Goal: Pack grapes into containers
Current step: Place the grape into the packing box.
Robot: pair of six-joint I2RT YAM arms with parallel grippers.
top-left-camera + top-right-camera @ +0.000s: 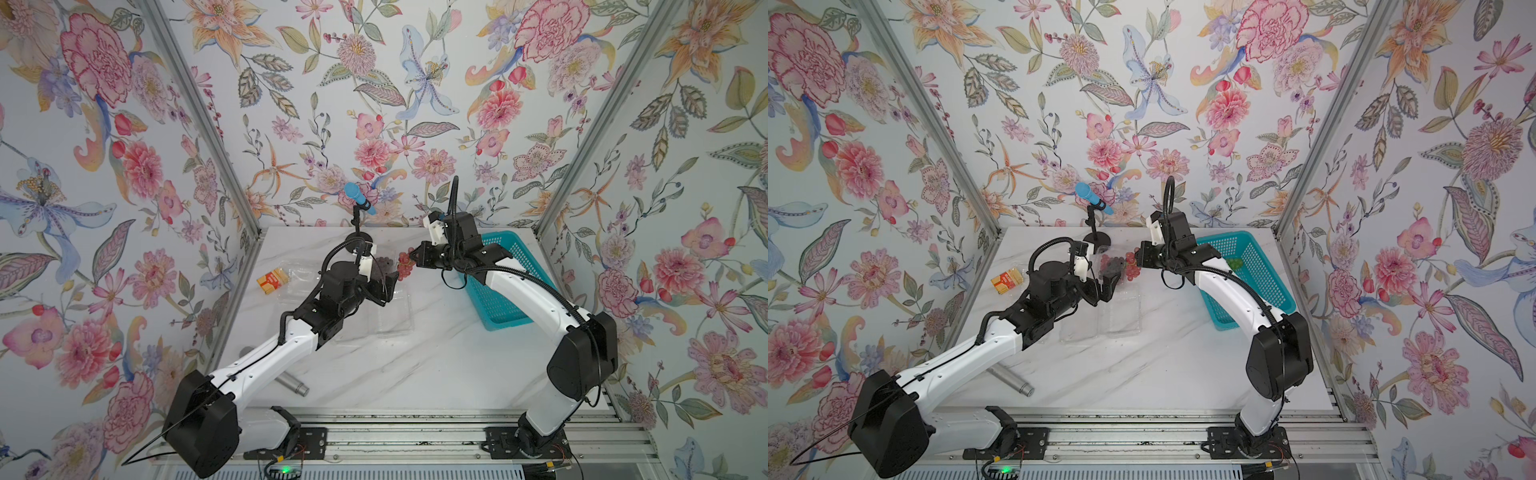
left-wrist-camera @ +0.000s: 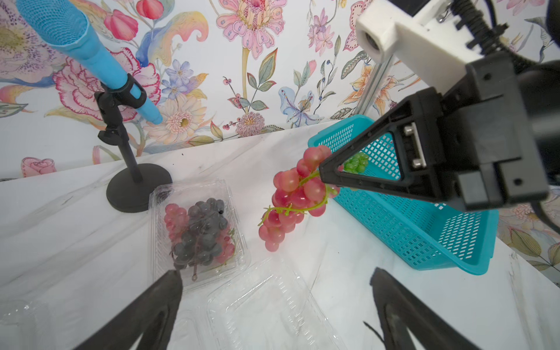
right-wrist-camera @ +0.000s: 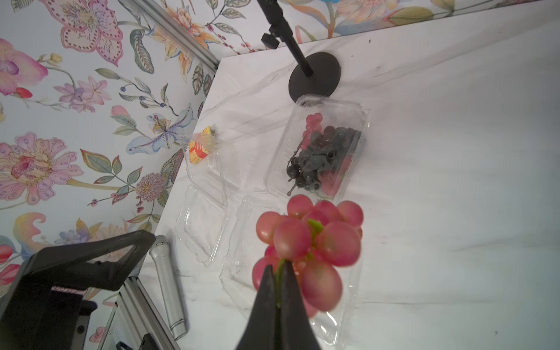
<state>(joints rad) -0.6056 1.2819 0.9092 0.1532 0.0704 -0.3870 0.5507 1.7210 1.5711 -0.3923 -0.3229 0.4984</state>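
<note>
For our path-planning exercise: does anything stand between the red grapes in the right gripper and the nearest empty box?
Nothing visible does. The red grapes hang in the air close to the empty box; the left gripper, open, hovers close beside it.

Marble worktop (image 1: 415, 365) lies bare across the front centre, leaving a wide passage for either arm. The back is crowded: a microphone stand (image 1: 356, 220) rises beside a shut clamshell (image 2: 194, 186), the teal basket (image 1: 503, 307) walls the right, and a silver microphone (image 1: 293, 383) lies at the front left. The right claw (image 2: 324, 171), dangling red grapes (image 2: 291, 206), hangs between clamshell and basket.
</note>
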